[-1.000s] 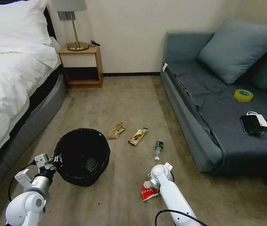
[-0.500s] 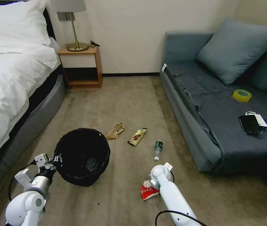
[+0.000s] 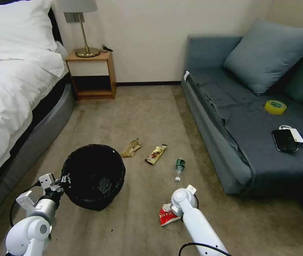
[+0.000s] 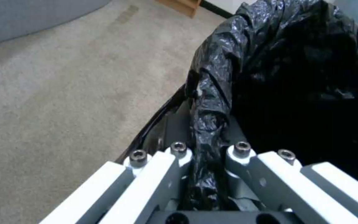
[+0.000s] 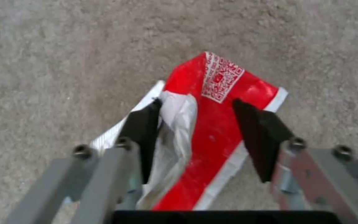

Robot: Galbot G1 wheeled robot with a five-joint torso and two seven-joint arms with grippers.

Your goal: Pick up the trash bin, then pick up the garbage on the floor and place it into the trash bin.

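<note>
On the carpet at 7 o'clock, the bin (image 3: 94, 176) has its bag rim clenched by the left gripper (image 4: 207, 155). At 6 o'clock, the right gripper (image 5: 195, 124) straddles the red wrapper (image 5: 216, 133), fingers spread, 1 each side.

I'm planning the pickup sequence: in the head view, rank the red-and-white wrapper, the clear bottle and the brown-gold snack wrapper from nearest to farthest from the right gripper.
1. Red-and-white wrapper: on the carpet right at the right gripper, between its open fingers.
2. Clear bottle: farther out, toward the sofa.
3. Brown-gold snack wrapper: farthest, beyond the bottle, toward the bin side.
</note>
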